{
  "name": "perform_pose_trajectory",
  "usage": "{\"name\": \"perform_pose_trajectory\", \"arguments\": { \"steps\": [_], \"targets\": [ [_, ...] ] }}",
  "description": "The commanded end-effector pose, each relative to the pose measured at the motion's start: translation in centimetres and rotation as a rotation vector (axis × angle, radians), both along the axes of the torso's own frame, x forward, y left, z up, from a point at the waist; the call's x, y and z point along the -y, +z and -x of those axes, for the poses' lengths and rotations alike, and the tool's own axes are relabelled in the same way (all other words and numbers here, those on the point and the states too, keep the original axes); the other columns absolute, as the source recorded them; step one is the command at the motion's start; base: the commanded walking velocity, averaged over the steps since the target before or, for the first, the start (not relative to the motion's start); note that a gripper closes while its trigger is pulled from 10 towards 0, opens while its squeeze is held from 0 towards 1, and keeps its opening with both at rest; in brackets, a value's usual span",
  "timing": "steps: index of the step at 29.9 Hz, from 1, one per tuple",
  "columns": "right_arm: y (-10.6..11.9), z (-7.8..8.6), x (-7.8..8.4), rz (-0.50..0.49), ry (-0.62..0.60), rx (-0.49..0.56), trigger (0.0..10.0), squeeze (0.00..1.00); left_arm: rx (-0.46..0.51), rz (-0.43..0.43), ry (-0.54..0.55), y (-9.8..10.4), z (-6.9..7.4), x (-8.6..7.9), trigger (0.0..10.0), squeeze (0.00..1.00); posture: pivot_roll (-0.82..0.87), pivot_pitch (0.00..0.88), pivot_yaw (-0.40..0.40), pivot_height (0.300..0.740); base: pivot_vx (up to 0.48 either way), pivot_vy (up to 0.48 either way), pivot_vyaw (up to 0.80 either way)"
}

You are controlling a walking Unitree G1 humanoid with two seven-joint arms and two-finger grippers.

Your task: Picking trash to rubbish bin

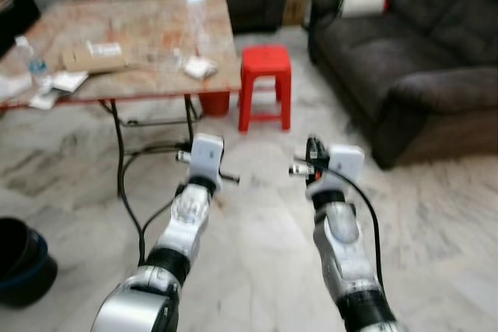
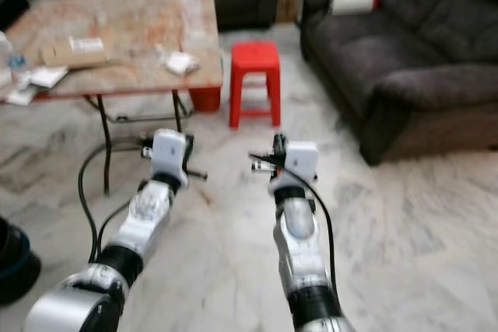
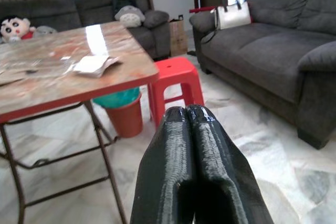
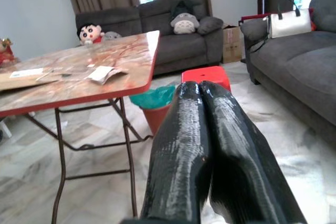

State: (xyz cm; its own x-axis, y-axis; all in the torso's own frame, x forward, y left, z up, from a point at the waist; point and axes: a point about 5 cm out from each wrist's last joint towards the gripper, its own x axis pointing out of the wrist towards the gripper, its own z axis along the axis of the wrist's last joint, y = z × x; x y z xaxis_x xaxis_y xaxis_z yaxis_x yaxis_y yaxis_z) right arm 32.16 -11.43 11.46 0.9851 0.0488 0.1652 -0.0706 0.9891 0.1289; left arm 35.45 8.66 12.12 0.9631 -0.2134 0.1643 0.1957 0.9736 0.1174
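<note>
Your left hand (image 1: 204,162) and right hand (image 1: 313,162) hover short of the bench (image 1: 156,75), fingers pressed together, carrying nothing. Crumpled trash (image 1: 200,68) sits on the bench's near corner; the bin (image 4: 157,109) waits beneath it.

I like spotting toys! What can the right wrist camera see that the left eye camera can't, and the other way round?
Right wrist view: clearly a doll and a grey plush on the far sofa, plus the shut right gripper close up. Left eye view: a water bottle on the table and a dark bucket on the floor. Both: the table, red stool and dark sofa.
</note>
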Motion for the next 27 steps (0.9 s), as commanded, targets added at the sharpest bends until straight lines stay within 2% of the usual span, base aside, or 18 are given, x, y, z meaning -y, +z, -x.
{"name": "perform_pose_trajectory", "arguments": {
  "steps": [1,5,17,23,27],
  "targets": [
    [0.41,0.00,0.36,0.009,-0.010,0.017,10.0,0.00,0.012,0.004,-0.009,0.26,0.02,0.43,10.0,0.00,0.03,0.000,0.012,0.740,0.364,0.000,0.66],
    [0.44,0.04,0.33,0.002,-0.010,0.019,10.0,0.00,0.012,0.003,-0.008,0.26,0.02,0.37,10.0,0.00,0.03,0.000,0.013,0.740,0.366,0.000,0.66],
    [0.41,0.02,0.28,0.003,-0.003,0.015,10.0,0.00,0.022,0.003,-0.002,0.61,-0.12,0.29,10.0,0.00,0.04,0.006,0.013,0.740,0.365,0.000,0.00],
    [0.45,-0.03,0.26,-0.006,-0.008,0.016,10.0,0.00,0.025,0.003,0.002,0.80,-0.26,0.21,10.0,0.00,0.04,0.012,0.014,0.740,0.366,0.000,0.60],
    [0.47,-0.12,0.28,-0.010,-0.005,0.013,10.0,0.00,0.026,0.003,0.005,0.93,-0.37,0.18,10.0,0.00,0.04,0.017,0.015,0.740,0.366,0.000,0.10]
  ]
}}
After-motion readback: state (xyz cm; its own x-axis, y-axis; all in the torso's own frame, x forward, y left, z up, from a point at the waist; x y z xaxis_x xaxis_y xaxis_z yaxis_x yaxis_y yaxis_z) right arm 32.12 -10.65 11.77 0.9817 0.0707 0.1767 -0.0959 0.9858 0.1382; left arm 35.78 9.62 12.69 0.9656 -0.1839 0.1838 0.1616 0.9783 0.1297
